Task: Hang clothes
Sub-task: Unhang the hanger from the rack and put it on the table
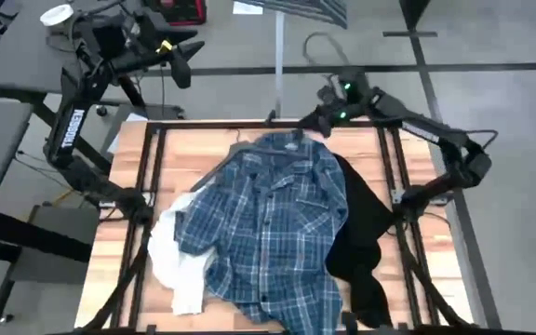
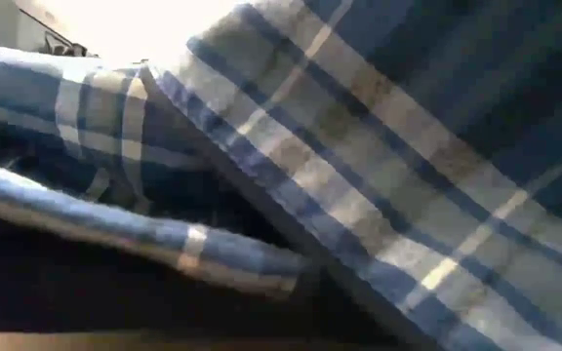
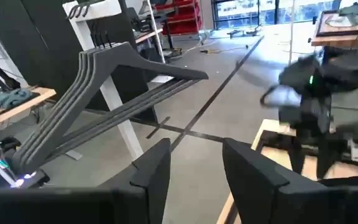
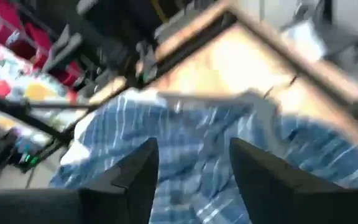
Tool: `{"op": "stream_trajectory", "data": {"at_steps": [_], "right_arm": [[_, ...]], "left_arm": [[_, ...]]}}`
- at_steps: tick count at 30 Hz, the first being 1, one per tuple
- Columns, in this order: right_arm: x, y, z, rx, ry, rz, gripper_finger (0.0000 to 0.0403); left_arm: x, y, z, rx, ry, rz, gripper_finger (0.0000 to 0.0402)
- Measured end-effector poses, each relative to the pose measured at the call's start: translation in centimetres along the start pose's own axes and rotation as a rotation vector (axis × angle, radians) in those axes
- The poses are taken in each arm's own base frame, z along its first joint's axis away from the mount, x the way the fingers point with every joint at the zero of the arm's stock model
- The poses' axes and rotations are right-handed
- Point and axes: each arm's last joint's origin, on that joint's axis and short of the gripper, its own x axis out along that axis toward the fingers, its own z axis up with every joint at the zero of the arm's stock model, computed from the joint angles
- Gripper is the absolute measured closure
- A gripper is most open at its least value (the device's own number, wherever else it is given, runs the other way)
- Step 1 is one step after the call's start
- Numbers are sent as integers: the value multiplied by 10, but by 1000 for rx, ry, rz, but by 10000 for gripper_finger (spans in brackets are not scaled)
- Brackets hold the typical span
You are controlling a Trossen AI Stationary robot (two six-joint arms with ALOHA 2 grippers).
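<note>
High view, left to right: left gripper (image 1: pixel 186 58) parted and empty, well off the table (image 1: pixel 124 237). White top (image 1: pixel 173 265), plaid shirt (image 1: pixel 268 223) and black top (image 1: pixel 366 233) lie heaped, shirt running lengthwise. Right gripper (image 1: pixel 313 119), parted and empty, hovers nearest at the shirt's collar; open floor beyond.

a workshop: concrete floor (image 3: pixel 229 81), red parts bins (image 3: pixel 182 15), workbenches (image 3: pixel 11 109)

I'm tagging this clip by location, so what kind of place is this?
Probably a robotics lab or workshop: a wooden-topped work table in a black frame, a bare grey concrete floor, and red storage bins on shelving behind a white rack of dark grey hangers.
</note>
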Motion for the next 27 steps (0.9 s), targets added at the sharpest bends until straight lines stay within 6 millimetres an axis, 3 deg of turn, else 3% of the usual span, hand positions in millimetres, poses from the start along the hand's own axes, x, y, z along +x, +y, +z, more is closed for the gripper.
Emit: {"op": "stream_trajectory", "data": {"at_steps": [11,14,18,22,27], "right_arm": [[-82,1,84,-320,-481,-177,232],[-98,-17,99,-366,-514,-262,231],[-109,-55,113,-355,-475,-381,229],[-113,-87,120,-300,-438,-430,231],[-111,-108,120,-341,-403,-460,232]], "left_arm": [[0,17,-5,-86,27,121,271],[7,20,-9,-105,48,128,271],[18,27,-18,-112,86,142,271],[30,30,-28,-115,150,135,271],[35,29,-38,-111,230,114,271]]}}
